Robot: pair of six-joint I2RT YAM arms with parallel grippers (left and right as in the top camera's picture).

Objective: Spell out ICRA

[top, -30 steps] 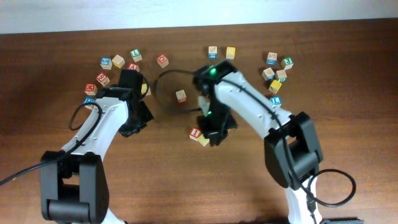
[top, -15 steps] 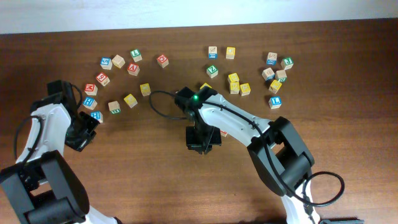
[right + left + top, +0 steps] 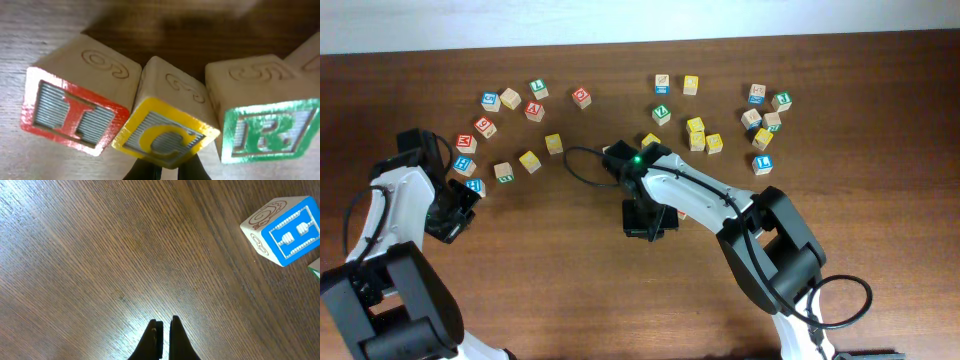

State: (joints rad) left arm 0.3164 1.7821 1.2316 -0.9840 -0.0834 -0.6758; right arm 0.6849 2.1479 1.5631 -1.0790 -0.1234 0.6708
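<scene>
Spreading through every view, the brown wooden bench [image 3: 570, 290] carries everything. Overhead, the right arm [image 3: 705, 195] reaches to the bench's middle, and the right tool [image 3: 645, 218] covers the lettered row there. The left arm [image 3: 390, 200] sits by the left edge with the left tool [image 3: 450, 215] low over bare wood. Loose blocks [image 3: 582, 97] lie scattered along the far side.

Only the right wrist view shows the row: a red I block [image 3: 70, 117], a yellow C block [image 3: 165, 135] turned askew and touching it, and a green R block [image 3: 270, 132] just beside. The right fingertips [image 3: 142, 172] show as two dark stubs under the C block, slightly parted; whether they pinch it I cannot tell.

Only the left wrist view shows a blue abacus block [image 3: 280, 230] and the left fingers [image 3: 176, 337] almost touching, holding nothing.
</scene>
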